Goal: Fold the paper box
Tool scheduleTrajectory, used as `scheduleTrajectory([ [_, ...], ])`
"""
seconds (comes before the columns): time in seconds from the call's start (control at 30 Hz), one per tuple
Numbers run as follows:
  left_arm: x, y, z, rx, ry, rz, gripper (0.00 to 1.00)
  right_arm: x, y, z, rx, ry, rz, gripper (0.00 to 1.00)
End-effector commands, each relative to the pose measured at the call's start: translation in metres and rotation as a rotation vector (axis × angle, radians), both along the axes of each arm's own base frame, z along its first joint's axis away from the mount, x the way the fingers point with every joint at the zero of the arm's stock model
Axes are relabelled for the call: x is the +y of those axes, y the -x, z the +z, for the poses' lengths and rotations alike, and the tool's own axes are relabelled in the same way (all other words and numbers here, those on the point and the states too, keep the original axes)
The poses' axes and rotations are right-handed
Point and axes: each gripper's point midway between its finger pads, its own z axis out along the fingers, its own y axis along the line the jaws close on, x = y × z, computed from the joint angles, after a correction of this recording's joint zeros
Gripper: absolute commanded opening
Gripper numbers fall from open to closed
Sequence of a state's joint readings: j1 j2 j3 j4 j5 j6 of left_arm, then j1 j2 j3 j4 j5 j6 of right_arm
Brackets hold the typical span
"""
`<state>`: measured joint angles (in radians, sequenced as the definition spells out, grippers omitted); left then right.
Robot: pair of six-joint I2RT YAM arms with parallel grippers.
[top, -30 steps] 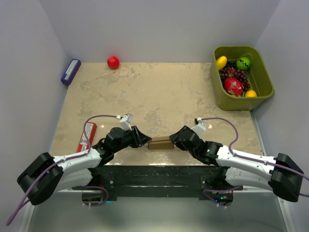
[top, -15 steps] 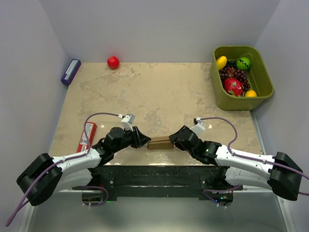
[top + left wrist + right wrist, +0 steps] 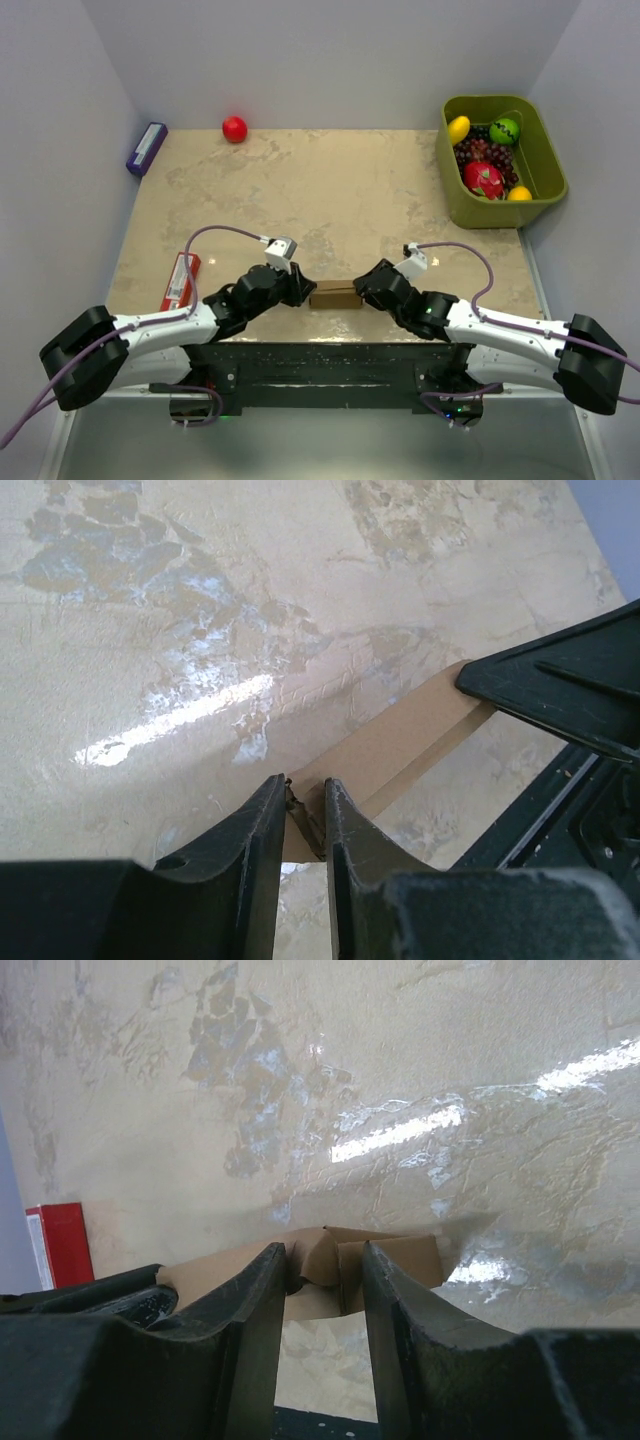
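Observation:
The paper box (image 3: 335, 295) is a small brown cardboard piece lying on the table close to the near edge, between both arms. My left gripper (image 3: 305, 292) is at its left end. In the left wrist view the gripper (image 3: 305, 785) is shut on a thin flap of the box (image 3: 400, 745). My right gripper (image 3: 362, 290) is at the box's right end. In the right wrist view the gripper (image 3: 325, 1255) is closed to a narrow gap on the bent end flaps of the box (image 3: 405, 1258).
A flat red packet (image 3: 180, 282) lies behind the left arm and shows in the right wrist view (image 3: 60, 1245). A purple-blue box (image 3: 146, 148) and a red ball (image 3: 234, 128) sit at the far left. A green bin (image 3: 545, 190) of fruit stands far right.
My left arm has moved right, with its gripper still at the box's left end. The box has shifted slightly to the right. The right arm has barely moved.

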<state>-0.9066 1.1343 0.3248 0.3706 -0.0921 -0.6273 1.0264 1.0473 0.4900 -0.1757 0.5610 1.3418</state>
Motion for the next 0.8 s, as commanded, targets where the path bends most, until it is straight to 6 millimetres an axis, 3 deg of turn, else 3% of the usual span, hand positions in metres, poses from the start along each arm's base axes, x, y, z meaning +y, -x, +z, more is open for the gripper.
scheduleTrajectory([
  [0.0, 0.048, 0.033, -0.08, 0.153, -0.358, -0.005, 0.19, -0.009, 0.011, -0.011, 0.05, 0.084, 0.025, 0.4],
  [0.27, 0.049, 0.033, -0.08, 0.153, -0.364, 0.008, 0.17, -0.019, 0.008, 0.017, -0.008, 0.071, 0.012, 0.55],
  [0.53, 0.048, 0.034, -0.079, 0.142, -0.364, 0.001, 0.17, -0.026, 0.006, 0.033, -0.048, 0.061, -0.01, 0.55],
  [0.77, 0.047, 0.035, -0.078, 0.14, -0.362, -0.003, 0.16, -0.024, 0.002, 0.028, -0.048, 0.08, -0.009, 0.55],
])
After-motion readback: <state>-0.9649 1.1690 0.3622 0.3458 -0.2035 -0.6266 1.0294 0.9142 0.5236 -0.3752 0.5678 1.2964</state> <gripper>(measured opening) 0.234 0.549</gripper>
